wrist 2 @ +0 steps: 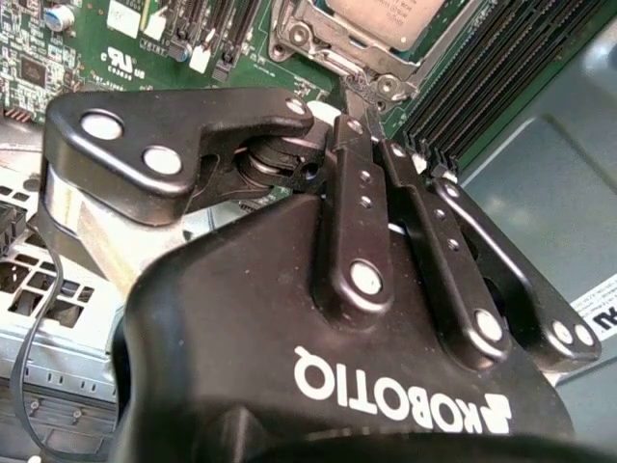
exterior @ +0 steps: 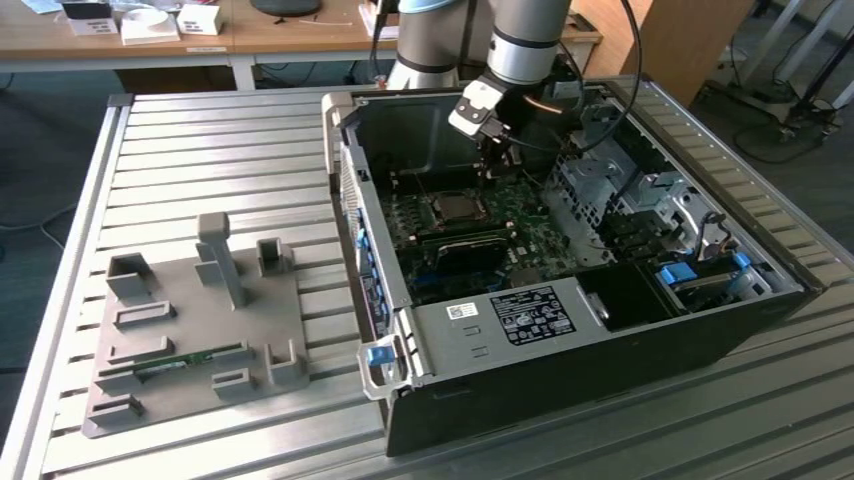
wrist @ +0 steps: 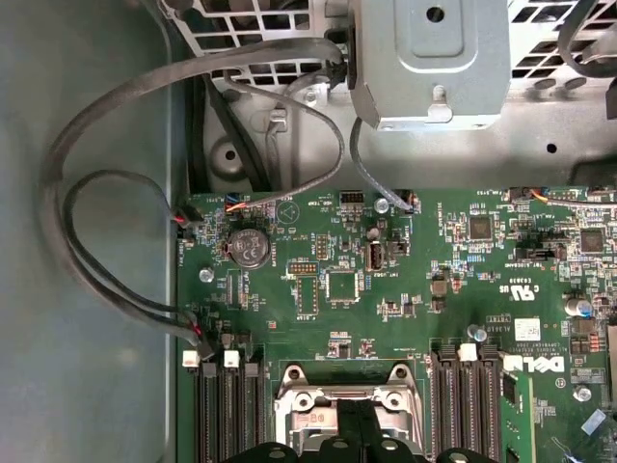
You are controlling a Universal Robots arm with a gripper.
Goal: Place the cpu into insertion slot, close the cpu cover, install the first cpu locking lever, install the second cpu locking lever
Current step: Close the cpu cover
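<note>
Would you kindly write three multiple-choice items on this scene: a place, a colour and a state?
1. Where is the tool? A on the floor; B inside the computer case; C on a shelf.
2. What colour is the circuit board? A green; B red; C white.
3. How does the metal frame lie? A raised upright; B taken off; C flat around the chip.
Answers: 1 B, the arm reaches down into the open case; 2 A, both wrist views show it green; 3 C, in the second wrist view it sits level around the chip's edges.
</note>
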